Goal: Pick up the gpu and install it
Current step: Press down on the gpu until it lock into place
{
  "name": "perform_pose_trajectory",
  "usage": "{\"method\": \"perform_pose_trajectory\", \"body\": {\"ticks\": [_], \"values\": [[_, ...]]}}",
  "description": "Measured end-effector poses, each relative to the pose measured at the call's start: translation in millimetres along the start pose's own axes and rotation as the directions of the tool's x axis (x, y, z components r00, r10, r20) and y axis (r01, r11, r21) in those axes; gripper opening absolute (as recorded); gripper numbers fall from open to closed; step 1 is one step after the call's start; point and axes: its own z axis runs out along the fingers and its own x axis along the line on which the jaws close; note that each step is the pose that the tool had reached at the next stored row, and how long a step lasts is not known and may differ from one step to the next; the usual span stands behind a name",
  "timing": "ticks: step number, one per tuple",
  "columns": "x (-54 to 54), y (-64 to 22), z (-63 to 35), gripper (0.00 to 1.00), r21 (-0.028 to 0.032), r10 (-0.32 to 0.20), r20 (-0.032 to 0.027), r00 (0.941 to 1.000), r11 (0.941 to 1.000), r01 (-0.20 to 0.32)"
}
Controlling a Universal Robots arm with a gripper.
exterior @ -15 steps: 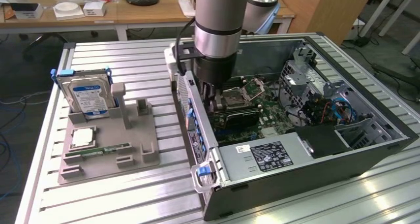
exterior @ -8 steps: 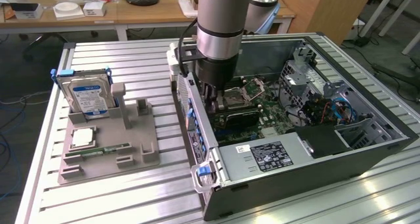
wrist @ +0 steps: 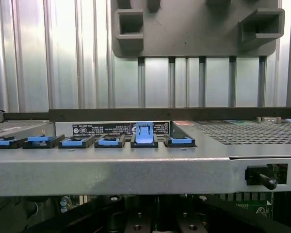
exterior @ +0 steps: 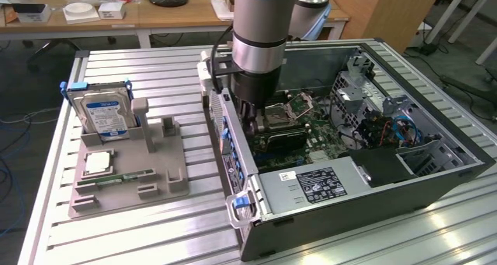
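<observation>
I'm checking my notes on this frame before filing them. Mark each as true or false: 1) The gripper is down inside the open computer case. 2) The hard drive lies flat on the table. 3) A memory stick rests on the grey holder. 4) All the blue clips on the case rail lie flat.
1) True: the gripper is low inside the computer case, over the motherboard.
2) False: the hard drive stands upright in the grey holder.
3) True: the memory stick lies there.
4) False: one blue clip stands raised.
</observation>
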Motion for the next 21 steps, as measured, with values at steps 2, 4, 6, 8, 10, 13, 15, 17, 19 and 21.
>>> {"method": "perform_pose_trajectory", "body": {"ticks": [2,4,6,8,10,13,15,17,19,21], "values": [[-0.1,0.1,1.7,0.1,-0.0003,0.0,-0.0003,1.0,1.0,0.0],[-0.1,0.1,2.3,0.1,-0.0005,-0.001,-0.0006,1.0,1.0,0.001],[-0.1,0.1,2.6,0.1,-0.0004,-0.001,-0.0003,1.0,1.0,0.001],[-0.2,0.1,3.2,0.1,-0.0004,-0.001,-0.0003,1.0,1.0,0.001],[-0.1,0.3,5.6,0.1,-0.0015,-0.001,-0.0016,1.0,1.0,0.001],[-0.2,0.2,8.7,0.1,-0.0008,-0.001,-0.0009,1.0,1.0,0.001],[-0.3,0.0,8.8,0.1,-0.0002,-0.001,0.0,1.0,1.0,0.001],[-0.8,-0.8,5.4,0.1,0.0017,-0.001,0.0028,1.0,1.0,0.001],[-0.3,-1.1,-1.1,0.1,-0.0002,-0.001,0.0002,1.0,1.0,0.001],[-0.4,-1.7,-5.5,0.1,-0.0001,-0.001,0.0002,1.0,1.0,0.001]]}}
